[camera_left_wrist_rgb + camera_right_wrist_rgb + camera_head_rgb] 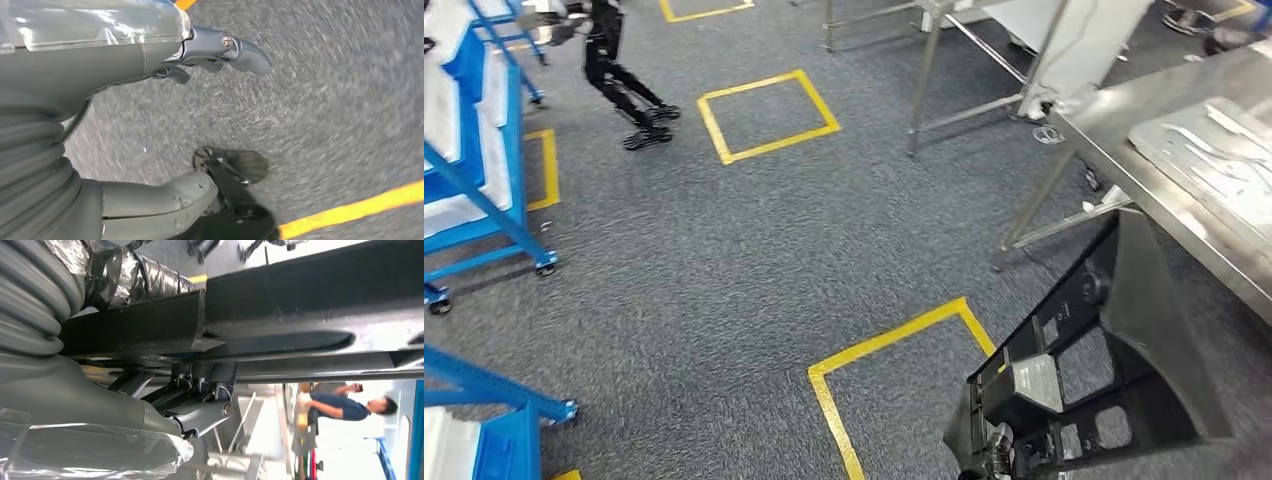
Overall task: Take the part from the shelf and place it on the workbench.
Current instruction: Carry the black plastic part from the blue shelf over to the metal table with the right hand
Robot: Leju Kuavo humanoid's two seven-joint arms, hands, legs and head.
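The part (1114,340) is a large black plastic panel with several cut-outs, held up at the lower right of the head view, just short of the workbench. In the right wrist view my right hand (115,400) grips the part (300,285), with its dark fingers (200,410) pressed against the panel's underside. The workbench (1124,120) is a steel-topped table at the right edge. My left hand (125,65) hangs over the grey carpet, fingers apart and holding nothing.
Blue wheeled shelves (484,170) stand at the left, with another (494,410) at the lower left. Silvery metal sheets (1214,160) lie on the workbench. Yellow squares (769,115) mark the carpet. A humanoid robot's legs (624,80) are at the upper left, and a person (345,407) stands beyond.
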